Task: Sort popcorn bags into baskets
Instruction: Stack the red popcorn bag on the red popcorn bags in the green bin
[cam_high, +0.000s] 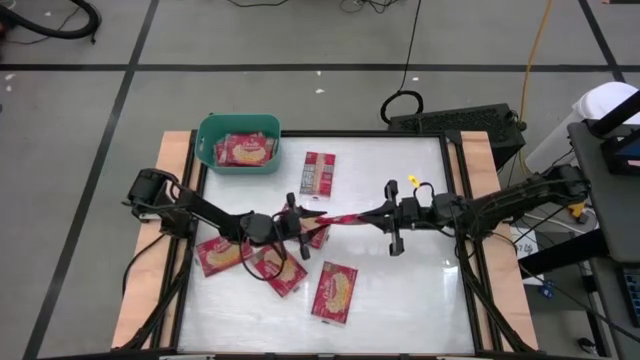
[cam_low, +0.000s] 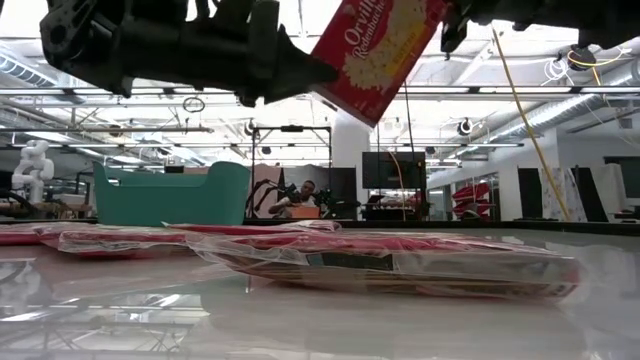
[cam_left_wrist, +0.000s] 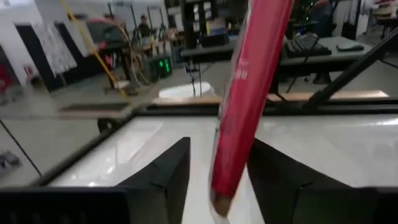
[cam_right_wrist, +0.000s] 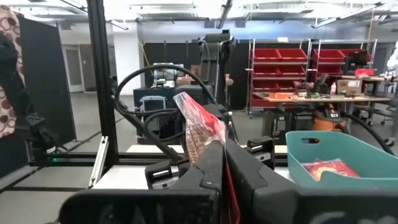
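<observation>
Red popcorn bag held aloft between both arms!
Right gripper clamps one end; left gripper is still partly open around the other.

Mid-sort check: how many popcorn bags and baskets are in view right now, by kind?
Popcorn bags loose on the table: 5
Held bag, right hand shut on it, left hand at its other end: 1
Bags showing in the basket: at least 2
Baskets: 1
Total: at least 9
</observation>
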